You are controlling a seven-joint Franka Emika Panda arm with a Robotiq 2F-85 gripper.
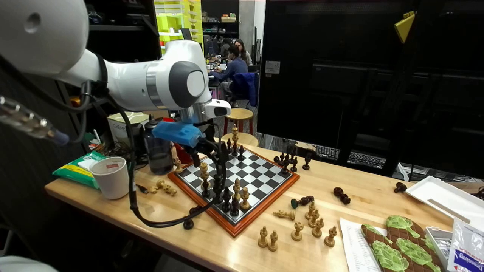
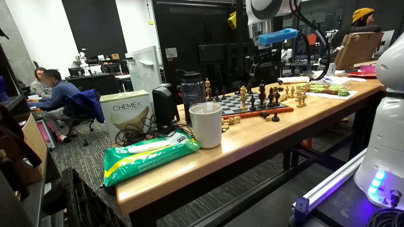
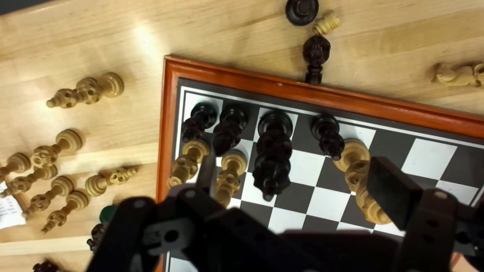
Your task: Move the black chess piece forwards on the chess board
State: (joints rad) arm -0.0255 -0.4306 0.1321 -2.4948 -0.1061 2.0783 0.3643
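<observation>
Read the clock with 12 at the top of each view. In the wrist view, your flat, dark fingers [image 3: 391, 192] are released, spread wide apart above the square, black-and-white checkered chess board with a reddish-brown border [image 3: 242, 78]. Between them you have a tall, glossy black chess piece [image 3: 273, 166], upright in the row of squares nearest the border at 12 o'clock. I cannot tell you whether it is the task's piece, since three more black ones share that row. From it, a small, slim black piece [image 3: 328, 138] stands between 2 and 3 o'clock, just beside a tall, pale yellow carved piece [image 3: 357, 175]. A stout black carved piece [image 3: 228, 134] and a smaller black piece with a round base [image 3: 197, 122] stand between 9 and 10, and two shorter pale yellow carved pieces [image 3: 230, 174] near 8. One finger overlaps those two in view; whether it touches them, I cannot tell. In an exterior view, your jointed white robot arm [image 1: 128, 81] extends from 10 o'clock over the pale wooden bench [image 1: 366, 192]. From the board there, a cylindrical white mug [image 1: 111, 179] stands at 9 o'clock and a brown oven mitt with green leaves [image 1: 410, 247] lies between 3 and 4.
</observation>
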